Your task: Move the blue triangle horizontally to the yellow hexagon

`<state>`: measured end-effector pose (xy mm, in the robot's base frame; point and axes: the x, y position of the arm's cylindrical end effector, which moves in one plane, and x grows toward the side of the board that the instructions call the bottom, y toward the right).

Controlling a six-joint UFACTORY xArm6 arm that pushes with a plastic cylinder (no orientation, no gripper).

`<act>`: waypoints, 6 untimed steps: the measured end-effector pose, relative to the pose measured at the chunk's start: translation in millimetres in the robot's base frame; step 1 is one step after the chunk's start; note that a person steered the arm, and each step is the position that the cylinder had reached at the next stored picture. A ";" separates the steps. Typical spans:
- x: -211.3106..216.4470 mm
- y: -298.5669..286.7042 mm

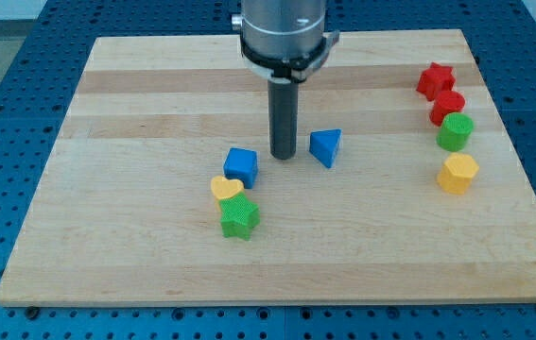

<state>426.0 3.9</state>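
The blue triangle (325, 147) lies near the middle of the wooden board (135, 246). The yellow hexagon (458, 174) lies near the view's right edge of the board, a little lower than the triangle. My tip (284, 156) rests on the board just to the view's left of the blue triangle, with a small gap between them. A blue cube (241, 166) sits to the left of the tip.
A yellow heart (226, 189) and a green star (239, 218) lie below the blue cube. At the right, a red star (435, 80), a red block (448, 107) and a green block (455, 131) stand in a column above the yellow hexagon.
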 end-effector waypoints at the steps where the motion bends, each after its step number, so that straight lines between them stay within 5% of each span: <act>1: 9.6 45.7; 4: 39.8 74.1; 6: -7.1 48.6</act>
